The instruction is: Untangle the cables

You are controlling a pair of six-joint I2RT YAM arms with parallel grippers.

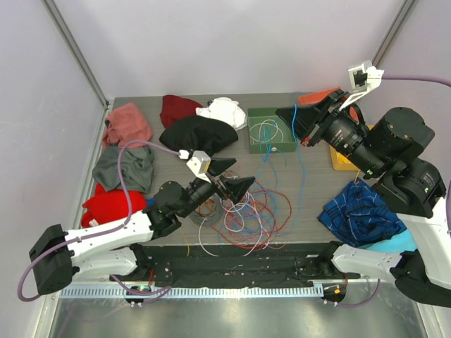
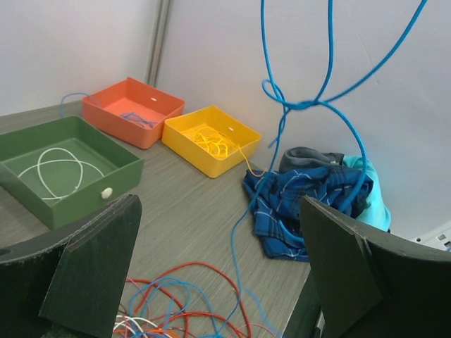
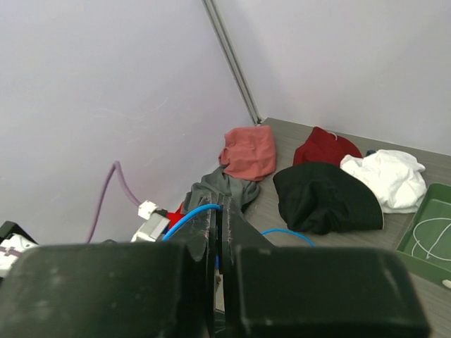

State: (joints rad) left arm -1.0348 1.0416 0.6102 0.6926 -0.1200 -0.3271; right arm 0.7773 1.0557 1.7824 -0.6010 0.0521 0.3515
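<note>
The cables (image 1: 243, 211) lie in a tangled pile of red, blue, white and orange loops near the table's front middle. My left gripper (image 1: 231, 176) hovers open high above the pile's left side, with nothing between its fingers. In the left wrist view the pile (image 2: 183, 299) shows below the open left gripper (image 2: 220, 211). My right gripper (image 1: 290, 118) is raised at the back right, shut on a blue cable (image 1: 299, 162) that hangs down to the pile. That blue cable (image 2: 303, 105) has a knotted loop in mid-air. In the right wrist view the right gripper (image 3: 220, 211) pinches the blue cable (image 3: 189, 215).
A green tray (image 1: 254, 130) holds a white cable. An orange tray (image 2: 130, 109) and a yellow tray (image 2: 211, 141) stand at the back right. Clothes lie at the back left: pink (image 1: 128, 121), grey (image 1: 123, 167), red (image 1: 109, 205), black (image 1: 201, 134), white (image 1: 224, 111). A blue plaid cloth (image 1: 359, 211) lies at the right.
</note>
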